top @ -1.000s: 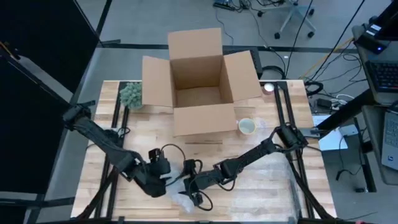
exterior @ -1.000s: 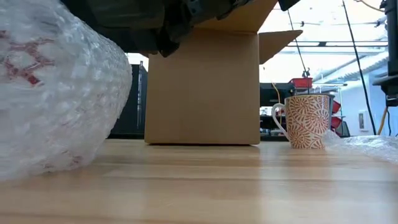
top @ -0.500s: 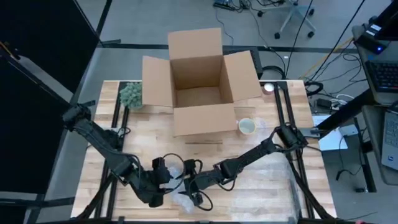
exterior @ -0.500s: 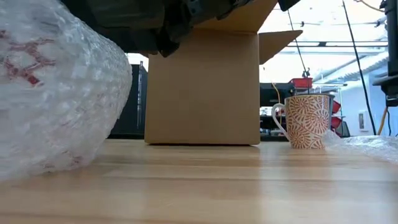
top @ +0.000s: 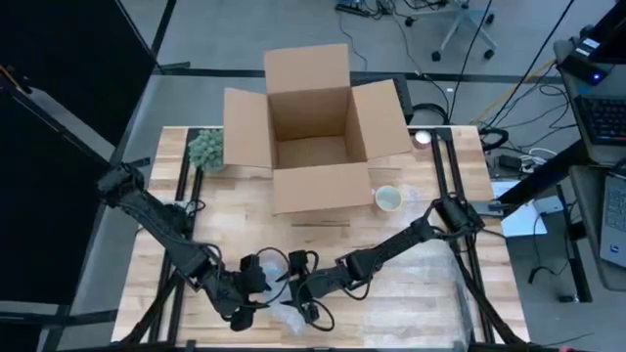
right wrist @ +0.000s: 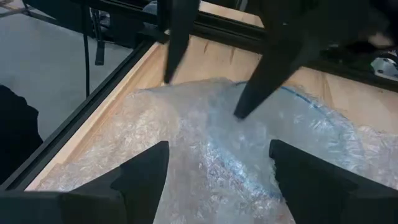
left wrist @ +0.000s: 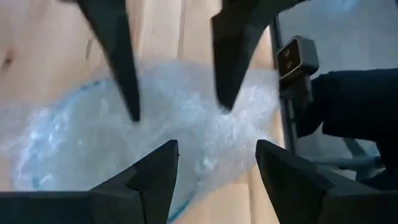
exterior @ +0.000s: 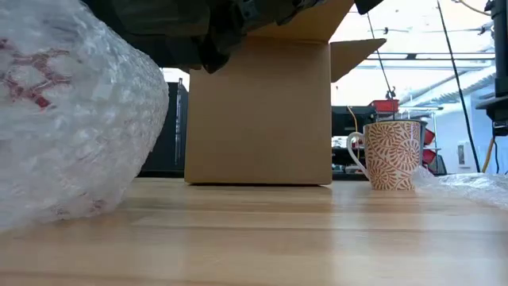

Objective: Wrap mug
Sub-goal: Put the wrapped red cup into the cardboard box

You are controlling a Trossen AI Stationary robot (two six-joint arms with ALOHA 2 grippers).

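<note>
Both grippers hang with fingers spread apart over the bubble-wrapped bundle (top: 284, 298) at the near edge of the bench (top: 411, 293), the left gripper (top: 256, 284) and right gripper (top: 301, 291) facing each other across it and holding nothing. With neither pinching the wrap, the loose film could spring open, and a descending finger might push the bundle toward the near edge. A second, bare patterned mug (exterior: 393, 154) stands near the right front corner of the open cardboard box (top: 318, 137); whether the bundle is sealed I cannot tell.
</note>
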